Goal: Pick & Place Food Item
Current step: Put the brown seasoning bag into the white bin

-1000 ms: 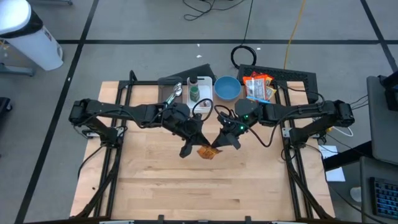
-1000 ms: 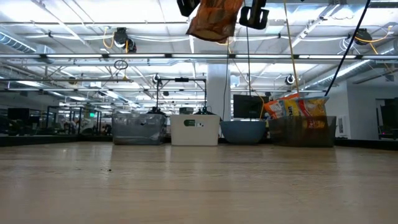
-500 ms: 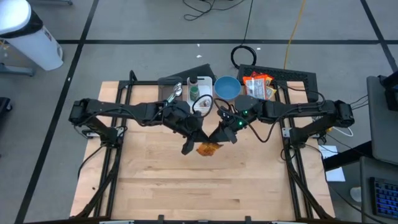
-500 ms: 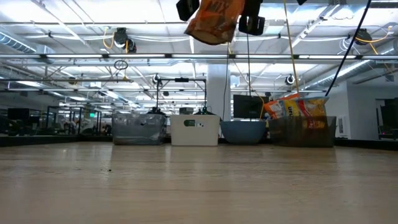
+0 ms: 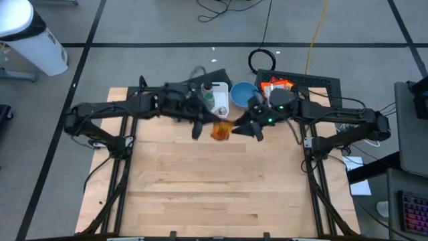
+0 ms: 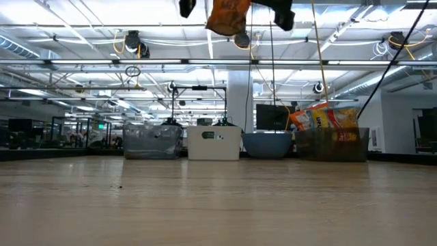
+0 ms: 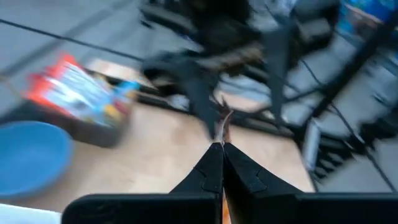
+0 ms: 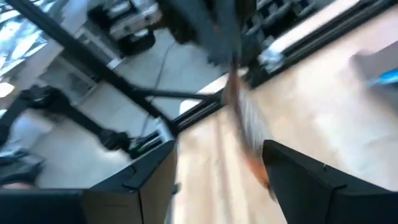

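An orange snack bag point(image 5: 221, 129) hangs high over the far middle of the table, and also shows at the top of the low view point(image 6: 229, 15). My left gripper point(image 5: 200, 128) is shut on it from the left side. My right gripper point(image 5: 249, 128) stands open just right of the bag. In the right wrist view its two fingers point(image 8: 146, 177) are wide apart, with the blurred bag point(image 8: 244, 127) ahead of them and nothing gripped. My left gripper pinches a thin edge of the bag point(image 7: 224, 129) between its two shut fingertips, coming from the table's left side. The bag is lifted clear of the table and hangs beside and below the fingers.
Along the far edge stand a clear container point(image 6: 151, 142), a white box point(image 5: 212, 96) with a green bottle, a blue bowl point(image 5: 244, 94) and a dark bin of snack packets point(image 5: 277, 92). The wooden tabletop point(image 5: 214, 194) lies bare toward the near edge.
My right gripper has opened and let go of the bag. Both grippers have moved toward the far edge. The bag has travelled with my left gripper, staying clear of the table.
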{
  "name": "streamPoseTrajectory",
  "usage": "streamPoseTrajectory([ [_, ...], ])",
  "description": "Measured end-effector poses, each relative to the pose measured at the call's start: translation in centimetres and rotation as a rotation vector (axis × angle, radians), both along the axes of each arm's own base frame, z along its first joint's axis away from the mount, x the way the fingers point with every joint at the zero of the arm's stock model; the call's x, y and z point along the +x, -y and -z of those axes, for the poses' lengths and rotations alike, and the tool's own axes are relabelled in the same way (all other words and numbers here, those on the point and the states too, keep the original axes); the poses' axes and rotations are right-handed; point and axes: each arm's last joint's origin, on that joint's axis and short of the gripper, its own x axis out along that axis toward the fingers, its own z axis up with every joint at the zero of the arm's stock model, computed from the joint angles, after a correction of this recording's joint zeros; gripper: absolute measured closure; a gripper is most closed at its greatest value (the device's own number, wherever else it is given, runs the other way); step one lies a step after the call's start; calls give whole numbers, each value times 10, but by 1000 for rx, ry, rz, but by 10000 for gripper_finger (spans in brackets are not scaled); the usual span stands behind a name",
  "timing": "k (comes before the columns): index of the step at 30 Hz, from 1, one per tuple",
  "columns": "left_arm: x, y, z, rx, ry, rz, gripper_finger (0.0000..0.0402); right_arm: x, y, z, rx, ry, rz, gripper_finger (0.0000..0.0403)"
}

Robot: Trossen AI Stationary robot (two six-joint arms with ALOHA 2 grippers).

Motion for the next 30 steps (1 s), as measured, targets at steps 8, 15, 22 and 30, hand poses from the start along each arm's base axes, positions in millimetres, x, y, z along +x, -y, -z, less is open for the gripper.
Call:
streamPoseTrajectory([
  [8,-7,-27,-5,16,49,-110,401,-38,-5,14,-65,18,156,175],
  [15,-4,-46,25,-33,96,-142,401,-67,-17,65,115,117,229,178],
  [22,-8,-63,50,-65,99,-170,401,-88,-28,123,343,266,339,181],
  [30,-20,-87,73,-77,107,-195,401,-98,-37,146,378,330,495,181],
])
